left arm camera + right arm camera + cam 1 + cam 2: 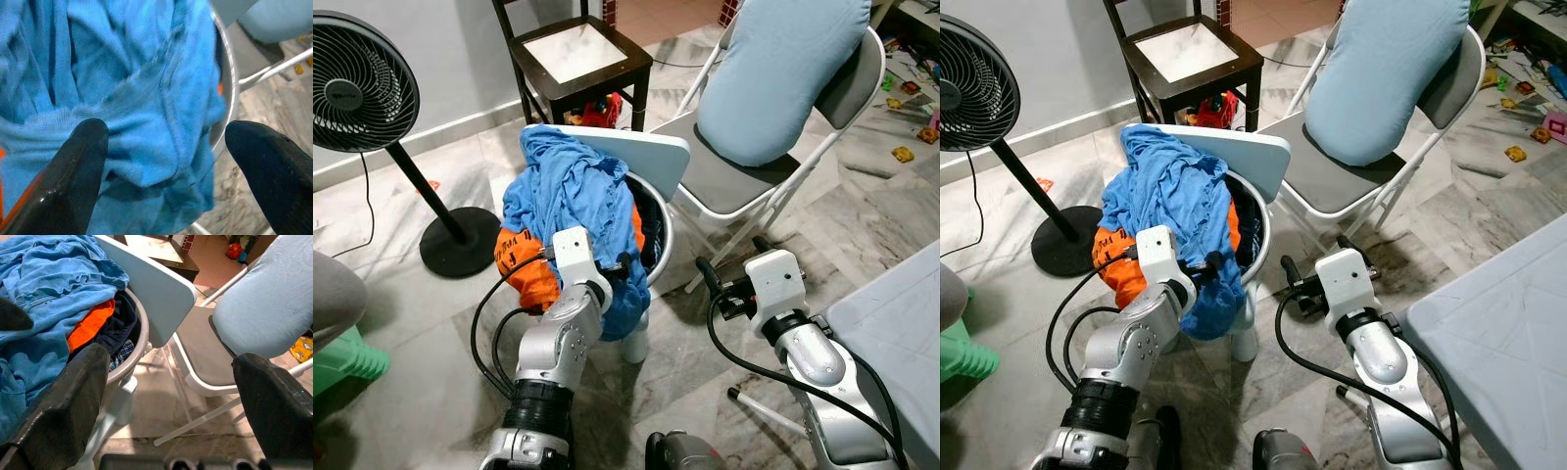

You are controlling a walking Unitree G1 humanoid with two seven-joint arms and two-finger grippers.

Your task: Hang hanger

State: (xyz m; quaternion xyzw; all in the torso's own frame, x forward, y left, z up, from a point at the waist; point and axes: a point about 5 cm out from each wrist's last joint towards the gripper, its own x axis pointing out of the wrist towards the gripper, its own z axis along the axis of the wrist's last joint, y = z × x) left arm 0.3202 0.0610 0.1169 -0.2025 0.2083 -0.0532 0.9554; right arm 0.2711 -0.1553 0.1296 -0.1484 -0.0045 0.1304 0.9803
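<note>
While the left tool (625, 262) hovers spread against the blue garment (570, 191) heaped over the laundry basket (663, 238), no hanger can be made out. Spread too, the right tool (732, 264) sits just beside the basket, near the folding chair (734, 181).

black pedestal fan (357, 83), dark wooden chair (576, 54), grey folding chair (744, 176) with pale blue cushion (781, 69)

My head views are evenly bright and sharp, with soft daylight. The glossy grey marble floor (695, 362) shows mild sheen, and soft shadows pool under the grey folding metal chair (734, 181) toward 6 o'clock. My left wrist view is soft: the crumpled blue cotton shirt (146, 98) is blurred, and the black pincer fingers (73, 181) are out of focus at the edges.
</note>
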